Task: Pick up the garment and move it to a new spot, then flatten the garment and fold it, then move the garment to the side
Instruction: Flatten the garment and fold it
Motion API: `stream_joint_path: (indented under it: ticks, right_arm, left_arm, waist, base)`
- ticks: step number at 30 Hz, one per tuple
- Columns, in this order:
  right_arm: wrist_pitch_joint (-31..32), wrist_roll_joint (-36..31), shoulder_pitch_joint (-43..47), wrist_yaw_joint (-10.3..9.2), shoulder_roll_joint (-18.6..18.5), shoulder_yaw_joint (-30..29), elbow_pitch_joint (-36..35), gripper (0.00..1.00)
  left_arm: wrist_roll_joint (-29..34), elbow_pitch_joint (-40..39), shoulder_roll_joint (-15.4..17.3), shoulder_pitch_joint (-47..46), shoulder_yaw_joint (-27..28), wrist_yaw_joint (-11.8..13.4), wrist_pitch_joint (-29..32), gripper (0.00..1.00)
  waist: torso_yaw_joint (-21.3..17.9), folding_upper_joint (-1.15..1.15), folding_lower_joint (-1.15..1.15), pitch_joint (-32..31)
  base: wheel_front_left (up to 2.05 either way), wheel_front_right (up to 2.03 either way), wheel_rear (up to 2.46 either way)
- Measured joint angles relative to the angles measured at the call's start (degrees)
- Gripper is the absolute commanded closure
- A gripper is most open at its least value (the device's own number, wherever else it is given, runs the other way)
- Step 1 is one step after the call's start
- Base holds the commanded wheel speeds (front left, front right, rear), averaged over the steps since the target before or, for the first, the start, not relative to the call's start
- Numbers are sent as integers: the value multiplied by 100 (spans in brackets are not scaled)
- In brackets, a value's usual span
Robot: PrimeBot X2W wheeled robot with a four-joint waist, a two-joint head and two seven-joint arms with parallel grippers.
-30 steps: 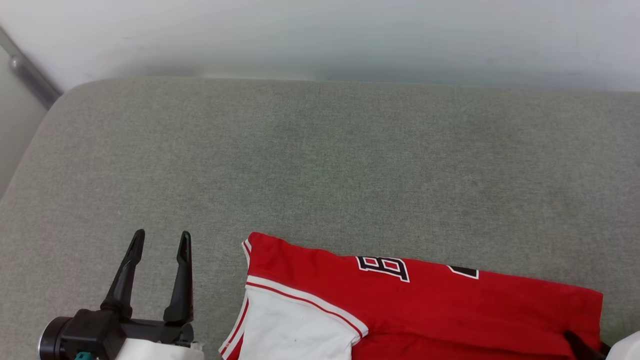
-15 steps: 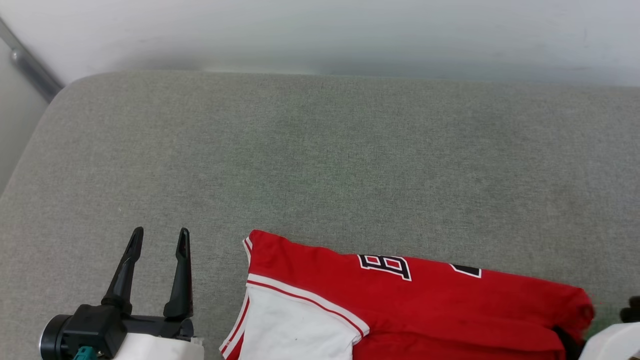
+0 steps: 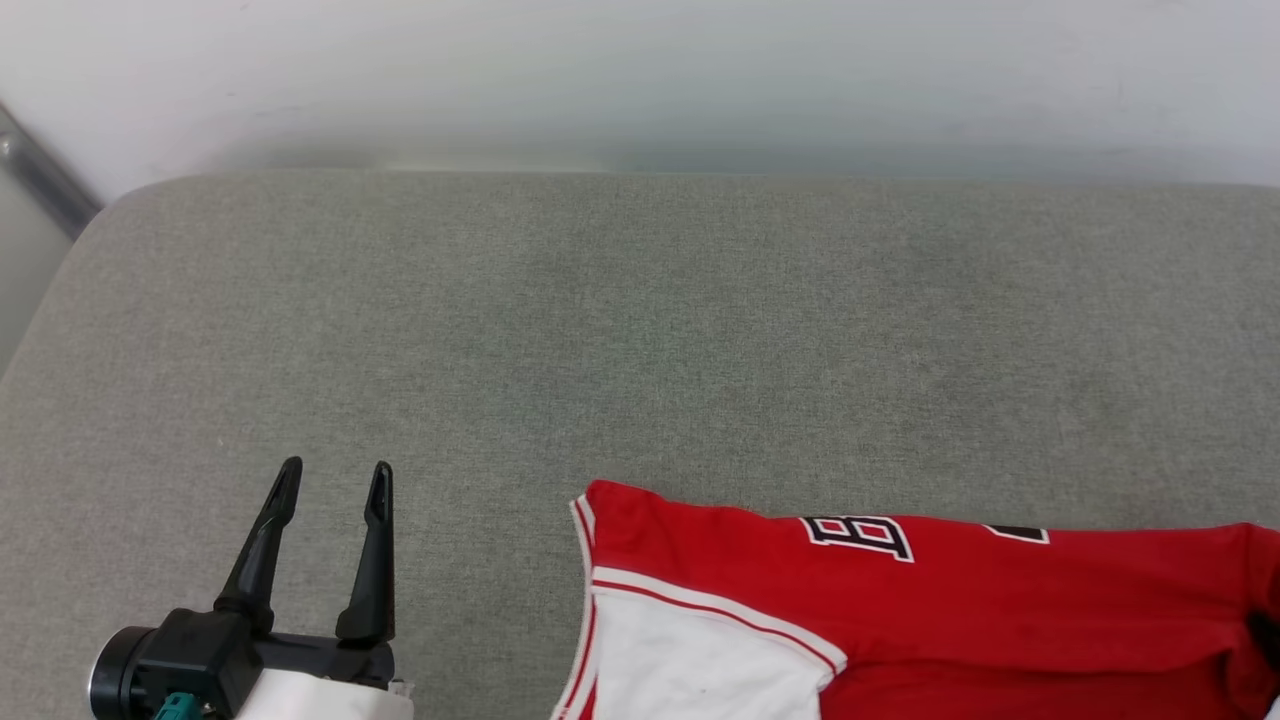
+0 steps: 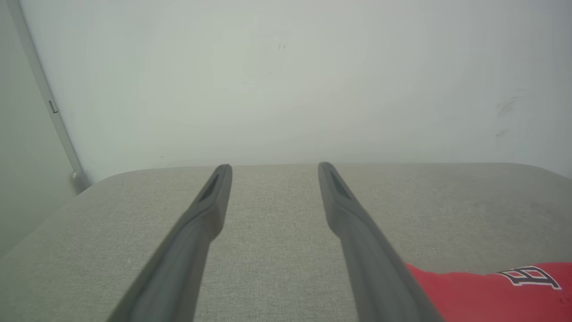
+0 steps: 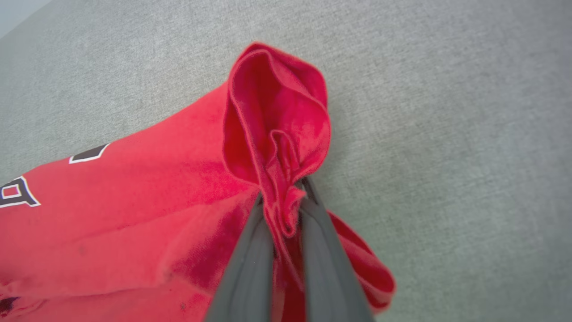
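Note:
The garment [image 3: 1000, 600], a red jersey with a white sleeve and black-and-white lettering, lies folded on the grey cushion at the lower right of the head view. In the right wrist view my right gripper [image 5: 282, 192] is shut on a bunched red corner of the garment [image 5: 134, 201], which curls up over the fingertips. My left gripper [image 3: 335, 465] stands open over bare cushion to the left of the garment, touching nothing. In the left wrist view the left gripper [image 4: 274, 166] has its fingers spread wide, and the garment [image 4: 469, 290] lies just right of them.
The grey fabric cushion [image 3: 640, 330] runs wide, with a rounded far-left corner. A white wall [image 3: 640, 80] stands right behind it, and a metal rail [image 3: 30, 180] runs down the wall at the left.
My right gripper has shut on the garment's right corner. The garment has slid to the right across the cushion. The left gripper has stayed open and hardly moved.

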Motion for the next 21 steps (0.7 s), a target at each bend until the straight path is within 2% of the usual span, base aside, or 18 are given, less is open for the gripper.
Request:
stream_joint_path:
  ticks: [4, 10, 16, 21]
  right_arm:
    - [57, -71, 1, -1, -45, -52, -73, 100]
    - [375, 68, 174, -2, 70, 183, -668, 100]
    - [1100, 333, 626, -2, 386, 627, -1585, 100]
    - [1683, 388, 957, -3, 828, 1101, -2318, 100]
  left_arm:
    - [-16, 21, 9, 17, 5, 0, 0, 0]
    - [-69, 44, -29, 95, -24, 0, -1, 0]
    - [-94, 86, -102, 169, -76, 0, -8, 0]
    - [-111, 114, -135, 252, -109, 0, -8, 0]
  waist:
    - [-20, 0, 0, -59]
    - [-43, 0, 0, -210]
    - [10, 0, 0, -423]
    - [112, 0, 0, -540]
  base:
    - [0, 0, 0]
    - [0, 0, 0]
    - [0, 0, 0]
    - [0, 0, 0]
